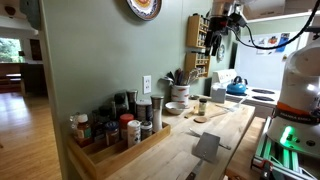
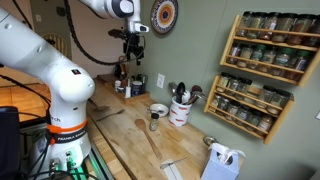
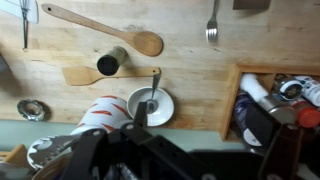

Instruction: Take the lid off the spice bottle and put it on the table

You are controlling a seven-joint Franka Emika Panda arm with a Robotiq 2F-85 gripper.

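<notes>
The small pale spice bottle (image 1: 203,106) stands upright on the wooden table (image 1: 225,128) with its dark lid (image 1: 203,99) on. It also shows in an exterior view (image 2: 155,122). In the wrist view I look down on the lid (image 3: 106,67) between a wooden spoon and a spatula. My gripper (image 2: 133,52) hangs high above the table, well clear of the bottle; it also shows in an exterior view (image 1: 216,40). In the wrist view its dark fingers (image 3: 205,138) are spread apart with nothing between them.
A wooden spoon (image 3: 100,25), wooden spatula (image 3: 85,74), fork (image 3: 212,22) and white bowl with a spoon (image 3: 150,106) lie near the bottle. A utensil crock (image 2: 180,110) stands by the wall. A tray of spice jars (image 1: 115,135) sits on the table, and a wall rack (image 2: 265,70) hangs above.
</notes>
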